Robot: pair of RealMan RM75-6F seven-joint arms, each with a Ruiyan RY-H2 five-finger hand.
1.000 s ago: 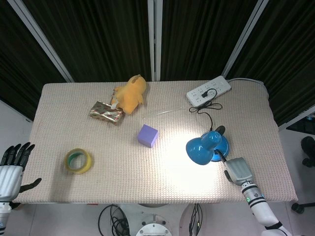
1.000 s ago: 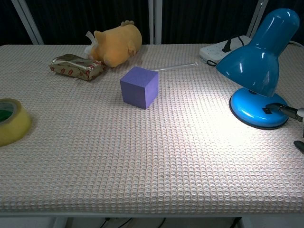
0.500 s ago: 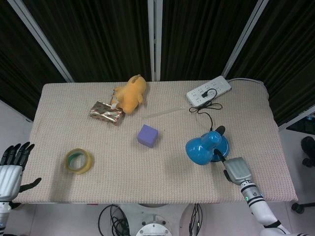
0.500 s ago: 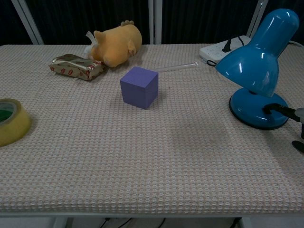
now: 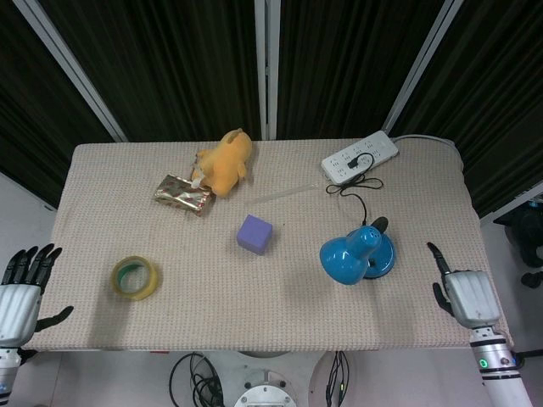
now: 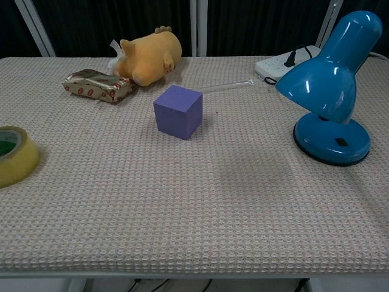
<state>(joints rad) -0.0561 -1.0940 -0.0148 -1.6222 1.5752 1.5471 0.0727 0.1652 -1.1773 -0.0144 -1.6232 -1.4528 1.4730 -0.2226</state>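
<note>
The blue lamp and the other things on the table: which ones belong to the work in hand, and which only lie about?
In hand: blue lamp, unlit; right hand, nearest, apart from it.

Lying about: purple cube, tape roll, plush toy, foil packet, power strip, left hand.

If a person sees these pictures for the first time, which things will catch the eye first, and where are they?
The bright blue desk lamp stands out most, on the table's right side with its shade tilted toward the middle. Next comes the purple cube near the centre, and the orange plush toy at the far edge beside a shiny foil packet. The right hand hangs off the table's right edge, holding nothing.
</note>
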